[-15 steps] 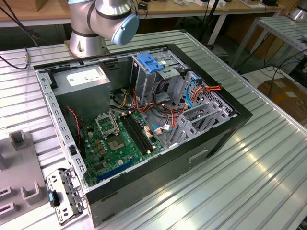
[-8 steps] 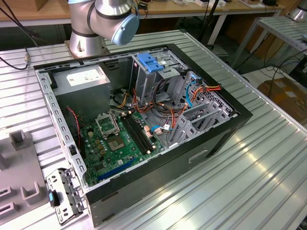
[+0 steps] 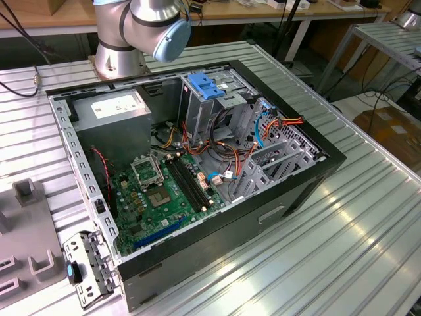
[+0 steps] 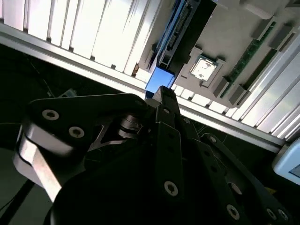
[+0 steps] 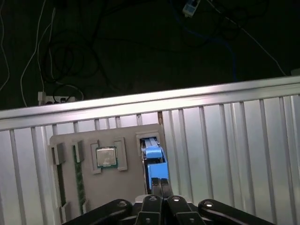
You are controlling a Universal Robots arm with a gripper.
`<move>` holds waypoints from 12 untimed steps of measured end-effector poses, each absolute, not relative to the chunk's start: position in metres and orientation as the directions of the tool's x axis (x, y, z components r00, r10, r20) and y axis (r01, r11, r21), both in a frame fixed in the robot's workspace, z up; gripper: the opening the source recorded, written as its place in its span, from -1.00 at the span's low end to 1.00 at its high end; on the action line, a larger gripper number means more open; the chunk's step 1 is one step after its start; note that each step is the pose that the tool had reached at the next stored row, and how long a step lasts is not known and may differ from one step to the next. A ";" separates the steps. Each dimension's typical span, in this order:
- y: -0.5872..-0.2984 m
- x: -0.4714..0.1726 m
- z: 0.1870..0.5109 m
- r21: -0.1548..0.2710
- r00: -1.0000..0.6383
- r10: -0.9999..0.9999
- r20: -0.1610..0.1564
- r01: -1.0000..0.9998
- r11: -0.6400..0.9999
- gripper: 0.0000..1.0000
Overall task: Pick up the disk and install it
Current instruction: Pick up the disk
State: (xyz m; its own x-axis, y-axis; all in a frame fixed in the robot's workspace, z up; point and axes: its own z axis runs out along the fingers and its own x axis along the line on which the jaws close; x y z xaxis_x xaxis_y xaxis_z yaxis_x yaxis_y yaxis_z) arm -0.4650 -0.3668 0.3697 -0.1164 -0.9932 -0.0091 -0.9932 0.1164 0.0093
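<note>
Plainly the job is at its start. In both wrist views the disk (image 5: pixel 153 157) stands on edge in a slot of the grey tray (image 5: pixel 117 187), its blue carrier rail uppermost, beside a square chip (image 5: pixel 106 157) seated in the same tray. It has not been lifted, and none of the installing is done.

The pincer (image 5: pixel 160 183) hangs right over the blue rail. Its two fingers are drawn together with no gap between them, so I judge it clenched on nothing. In the second wrist view its tip (image 4: pixel 164 93) sits just beside the rail (image 4: pixel 159 78); I cannot tell whether they touch.

In the exterior view the open case (image 3: pixel 263 217) lies on the ribbed bench (image 3: pixel 342 263). Inside it are a metal cage (image 3: pixel 200 112) with a blue latch on top and more cages (image 3: pixel 276 158) toward the exterior view's right, and no disk is seated there that I can see.

As for writing, the white sticker (image 3: pixel 115 104) on the power supply carries print too small to read. The chip's face has markings I cannot make out, and the disk's label is turned away.
</note>
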 end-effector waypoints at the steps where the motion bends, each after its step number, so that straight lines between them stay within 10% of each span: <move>1: -0.367 -0.465 0.369 0.009 -0.111 -0.994 -0.009 -0.994 0.111 -0.79; 4: -0.367 -0.466 0.364 0.005 -0.106 -0.994 -0.010 -0.994 0.106 -0.77; 12: -0.367 -0.467 0.345 0.004 -0.106 -0.994 -0.010 -0.994 0.106 0.07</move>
